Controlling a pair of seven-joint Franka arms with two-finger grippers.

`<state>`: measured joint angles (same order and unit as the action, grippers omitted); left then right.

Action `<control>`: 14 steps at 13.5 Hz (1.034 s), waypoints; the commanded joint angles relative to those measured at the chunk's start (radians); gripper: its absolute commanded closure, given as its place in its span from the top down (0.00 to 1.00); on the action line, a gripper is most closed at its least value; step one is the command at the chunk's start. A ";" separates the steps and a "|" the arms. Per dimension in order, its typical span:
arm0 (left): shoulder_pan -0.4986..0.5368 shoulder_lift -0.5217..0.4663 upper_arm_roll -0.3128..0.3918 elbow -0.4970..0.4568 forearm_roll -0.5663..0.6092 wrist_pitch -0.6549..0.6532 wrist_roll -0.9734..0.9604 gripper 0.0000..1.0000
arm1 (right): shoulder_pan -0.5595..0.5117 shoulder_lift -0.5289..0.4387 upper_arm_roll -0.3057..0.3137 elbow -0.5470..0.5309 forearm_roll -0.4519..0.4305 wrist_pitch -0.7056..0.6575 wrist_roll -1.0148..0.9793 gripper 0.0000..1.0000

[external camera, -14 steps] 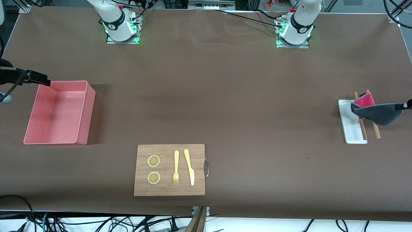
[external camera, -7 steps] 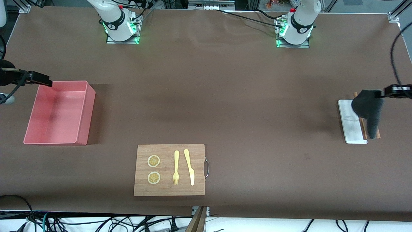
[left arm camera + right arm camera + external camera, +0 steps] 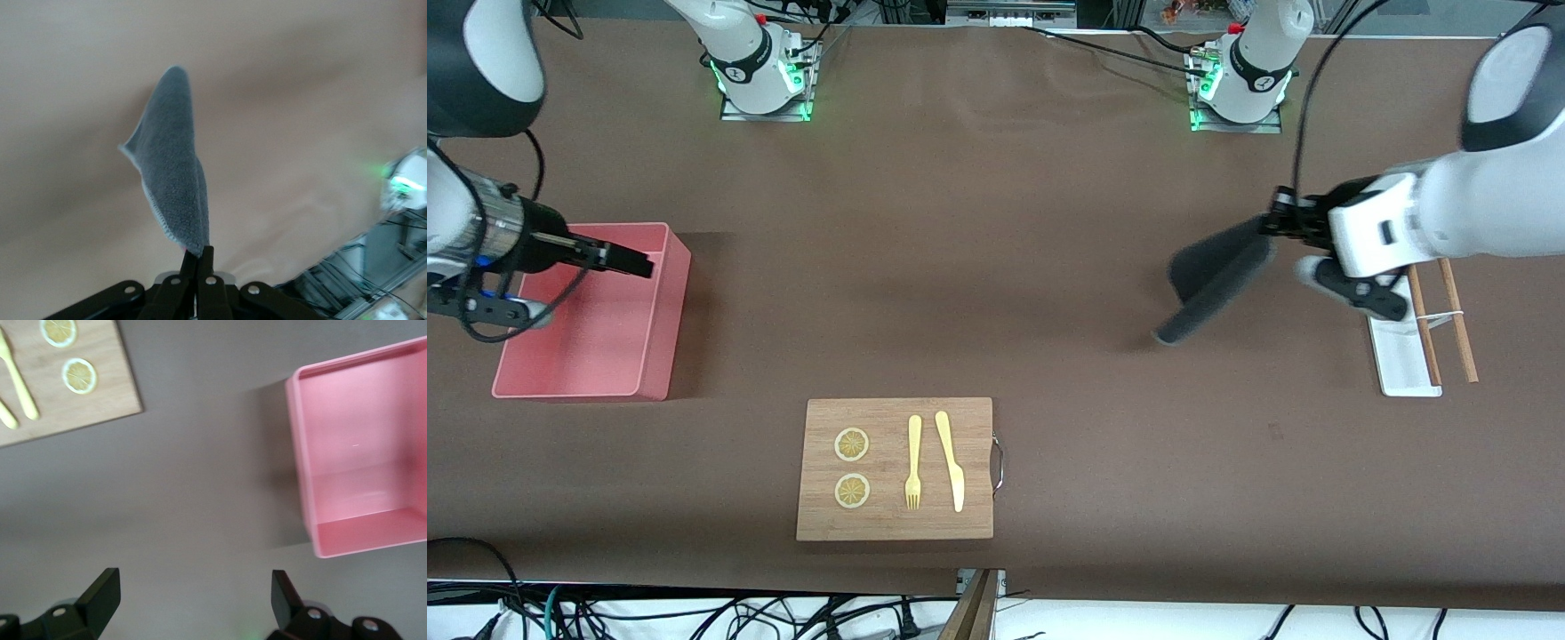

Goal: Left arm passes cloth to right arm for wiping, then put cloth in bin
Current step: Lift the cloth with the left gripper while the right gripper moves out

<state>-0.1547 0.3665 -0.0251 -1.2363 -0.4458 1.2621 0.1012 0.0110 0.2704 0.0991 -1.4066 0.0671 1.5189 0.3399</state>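
My left gripper (image 3: 1267, 229) is shut on a corner of the dark grey cloth (image 3: 1214, 283) and holds it in the air over the bare table, between the middle and the white tray. The cloth hangs stretched out from the fingers; only its grey side shows. In the left wrist view the cloth (image 3: 175, 177) rises from the closed left gripper (image 3: 199, 257). The pink bin (image 3: 678, 302) stands at the right arm's end of the table. My right gripper (image 3: 630, 262) is open and empty over the bin's wall. In the right wrist view the right gripper (image 3: 193, 590) is wide open, with the bin (image 3: 301, 473) off to one side.
A wooden board (image 3: 889, 524) near the front camera carries two lemon slices (image 3: 852, 444), a yellow fork (image 3: 913, 462) and a knife (image 3: 951, 462). A white tray (image 3: 1396, 356) with two wooden bars lies at the left arm's end.
My left arm has swung the cloth from over the white tray toward the middle of the table. My right arm has come in over the pink bin.
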 commanded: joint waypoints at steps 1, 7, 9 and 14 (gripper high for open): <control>-0.044 0.078 0.019 0.029 -0.170 0.057 -0.039 0.00 | 0.046 0.025 -0.004 0.003 0.059 0.055 0.127 1.00; -0.100 0.087 0.011 0.029 -0.342 0.348 -0.680 0.00 | 0.158 0.108 -0.003 0.003 0.083 0.196 0.326 1.00; -0.124 0.103 0.011 0.029 -0.402 0.457 -0.826 0.00 | 0.199 0.142 -0.004 0.003 0.083 0.254 0.402 1.00; -0.183 0.153 0.004 0.029 -0.618 0.701 -1.092 0.00 | 0.268 0.220 -0.002 0.003 0.143 0.414 0.554 1.00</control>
<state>-0.3103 0.4885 -0.0268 -1.2276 -0.9822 1.8874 -0.9023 0.2631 0.4722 0.1026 -1.4070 0.1525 1.8873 0.8531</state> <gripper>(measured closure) 0.978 0.000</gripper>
